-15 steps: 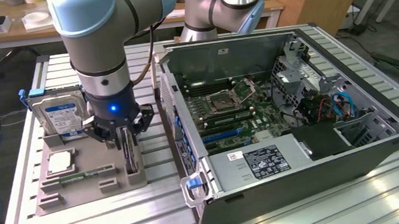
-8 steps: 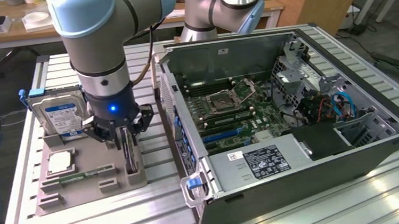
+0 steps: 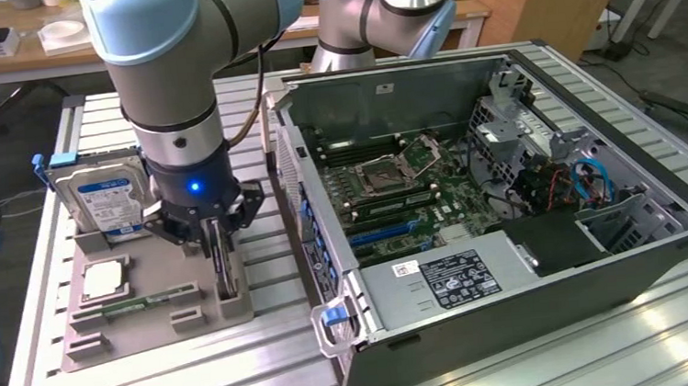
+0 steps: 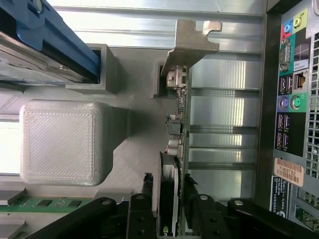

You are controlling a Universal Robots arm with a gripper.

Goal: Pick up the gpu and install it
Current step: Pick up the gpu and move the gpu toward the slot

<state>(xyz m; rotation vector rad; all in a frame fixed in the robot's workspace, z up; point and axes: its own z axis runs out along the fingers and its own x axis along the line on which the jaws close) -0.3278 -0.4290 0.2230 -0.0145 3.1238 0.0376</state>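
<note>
Straddles the gpu (image 4: pixel 179 124) with gripper (image 4: pixel 168 199) spread, at the edge of the holder (image 4: pixel 60 144) nearest the case (image 4: pixel 271 99). Best centred and square to the card, clear of the bracket (image 4: pixel 192 40).

The orange barcode sticker (image 4: pixel 289 172) on the computer case (image 4: pixel 271 74) seems to read "FH69T92". Print on the hard drive label (image 3: pixel 106 207) and the power supply label (image 3: pixel 449 279) is illegible.

The claw (image 3: pixel 219 242) hides the upper part of the edge-on gpu (image 3: pixel 227 283)
</note>
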